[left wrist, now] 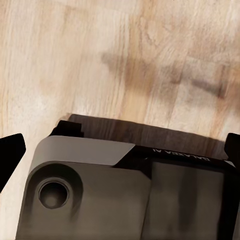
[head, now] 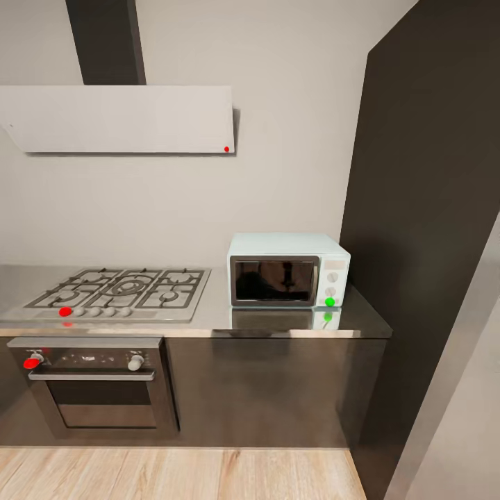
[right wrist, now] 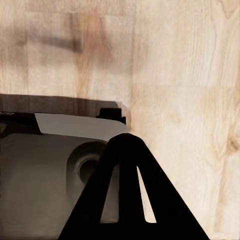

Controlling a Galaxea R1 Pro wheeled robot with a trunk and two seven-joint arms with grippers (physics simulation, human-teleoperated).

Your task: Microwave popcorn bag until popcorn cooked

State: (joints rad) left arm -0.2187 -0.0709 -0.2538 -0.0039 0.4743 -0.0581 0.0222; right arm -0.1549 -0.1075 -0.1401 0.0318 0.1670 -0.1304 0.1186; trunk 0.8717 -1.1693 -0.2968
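The microwave [head: 288, 271] sits shut on the grey tabletop [head: 278, 323] beside the hob [head: 118, 292], and I cannot tell whether either end effector is open or holding anything.

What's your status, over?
Both arms hanging over the wood floor; gripper states unclear. Microwave ahead on the countertop, door shut. Stove to its left. Popcorn bag not spotted yet.

One text is partly legible: small white lettering, inverted in the left wrist view, on the dark edge of the robot's grey base housing [left wrist: 187, 156], apparently "GALAXEA AI". Elsewhere no text is readable.
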